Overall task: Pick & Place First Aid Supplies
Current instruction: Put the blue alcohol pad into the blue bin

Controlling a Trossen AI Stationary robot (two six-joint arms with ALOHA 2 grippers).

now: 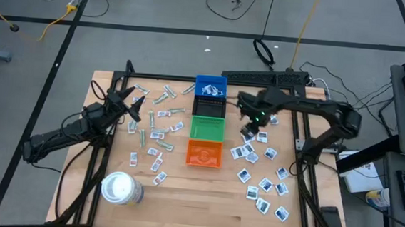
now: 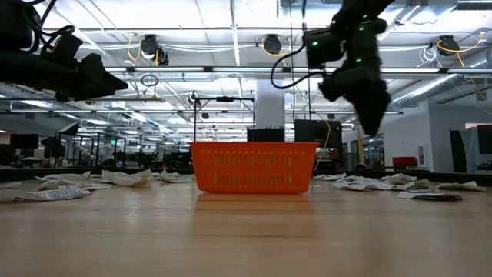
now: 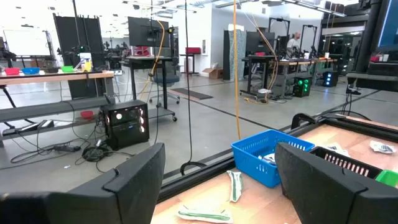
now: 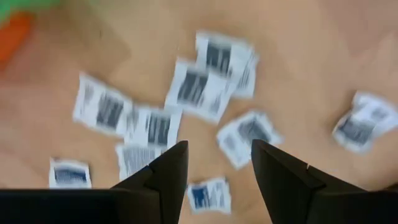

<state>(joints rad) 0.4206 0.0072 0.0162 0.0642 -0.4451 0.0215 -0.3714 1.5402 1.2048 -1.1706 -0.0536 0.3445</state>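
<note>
White packets (image 4: 198,87) with dark print too blurred to read are lying scattered on the surface (image 1: 203,199) right of the bins; the right claw (image 4: 214,165) is hovering above them, half-open and empty. The left claw (image 3: 217,180) is gaping empty over green-grey wrappers (image 3: 235,185), the blue bin (image 3: 270,155) beyond.

My fingers (image 4: 283,177) look like matt dark plastic; beneath them lies a smooth, pale wood table (image 1: 203,199) strewn with thin papery white packets (image 4: 198,87). The orange bin (image 2: 254,167) seems perforated plastic, faintly glossy
</note>
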